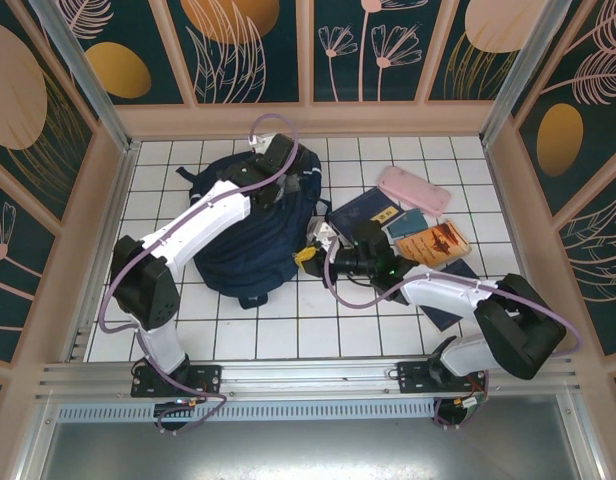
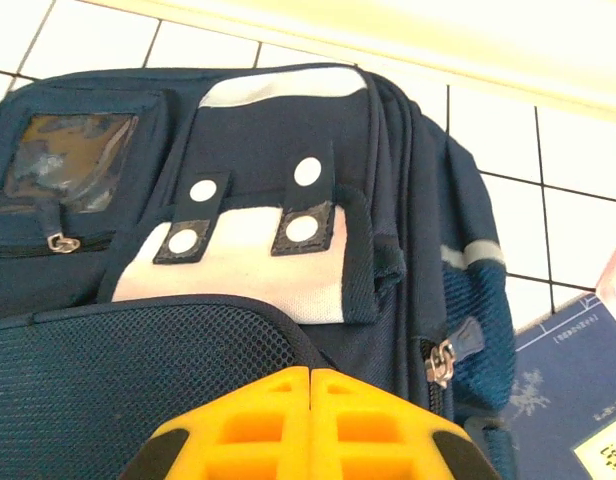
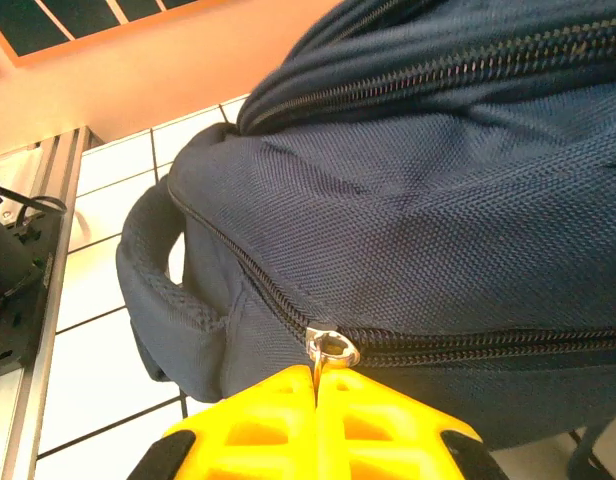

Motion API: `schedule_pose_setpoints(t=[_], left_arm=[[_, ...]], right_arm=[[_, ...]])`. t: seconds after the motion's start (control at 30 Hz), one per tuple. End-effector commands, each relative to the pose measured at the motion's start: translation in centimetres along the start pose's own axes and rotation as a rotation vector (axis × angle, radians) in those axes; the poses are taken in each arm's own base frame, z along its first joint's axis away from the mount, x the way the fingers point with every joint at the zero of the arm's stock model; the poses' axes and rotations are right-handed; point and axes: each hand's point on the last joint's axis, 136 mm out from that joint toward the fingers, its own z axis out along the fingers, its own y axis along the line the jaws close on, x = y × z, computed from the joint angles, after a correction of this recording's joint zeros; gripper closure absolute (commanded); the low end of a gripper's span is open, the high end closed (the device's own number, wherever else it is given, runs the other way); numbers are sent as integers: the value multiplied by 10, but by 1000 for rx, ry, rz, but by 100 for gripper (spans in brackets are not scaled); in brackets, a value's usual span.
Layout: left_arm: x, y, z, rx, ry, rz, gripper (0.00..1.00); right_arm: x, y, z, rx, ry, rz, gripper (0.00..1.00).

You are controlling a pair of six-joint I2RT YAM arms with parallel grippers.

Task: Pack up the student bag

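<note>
Nearest to me, at the bag's right flank, the right gripper has its yellow fingers pressed tight together on the small metal zipper pull, the tab caught in the seam between them. From above, that gripper sits hard against the bag's side, about midway along it.

The bag itself lies flat on the white tiled table. Its long axis runs away from the arms and leans a little to the right, with the top end nearest them. The zipper track follows that same flank, so I'd judge the coming move to be a pull lengthwise along the bag, not across it. The right arm is plainly the one placed for it. Which way the slider must travel to open, I can't tell from here.

Farther along, over the bag's bottom end, the left gripper hangs just above the dark mesh panel. Its fingers are shut flat against each other with nothing visible between them. Past them are the white patch and the clear pocket. It looks well placed to steady the cloth, which I'd expect to bunch and drag.

To the bag's right wait a blue book, a few smaller books and a pink pencil case, all outside it.
</note>
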Motion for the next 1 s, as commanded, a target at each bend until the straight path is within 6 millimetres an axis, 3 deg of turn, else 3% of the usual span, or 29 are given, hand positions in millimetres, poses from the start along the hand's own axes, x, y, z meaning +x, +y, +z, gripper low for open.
schedule_pose_setpoints(t=[0.0, 0.03, 0.2, 0.3, 0.47, 0.67, 0.77, 0.87, 0.97], left_arm=[[-43, -26, -5, 145, -85, -96, 100], [-40, -27, -3, 164, -65, -85, 100], [-17, -22, -7, 221, 25, 52, 53], [7, -17, -14, 269, 75, 159, 39], [50, -8, -24, 341, 152, 320, 35], [98, 10, -16, 221, 233, 618, 35], [118, 17, -11, 177, 291, 721, 35], [133, 24, -8, 158, 337, 786, 35], [163, 24, 0, 186, 437, 863, 36]], right_arm=[[-10, -12, -13, 69, -69, 43, 100], [-13, -21, -16, 94, -81, 69, 100], [-15, -57, -24, 180, -98, 173, 100], [-12, -81, -29, 226, -116, 256, 100], [-1, -101, -24, 270, -88, 308, 100], [8, -107, -22, 294, -64, 346, 99], [15, -105, -25, 298, -57, 401, 85], [21, -117, -39, 347, -78, 452, 72], [27, -127, -49, 398, -88, 502, 64]])
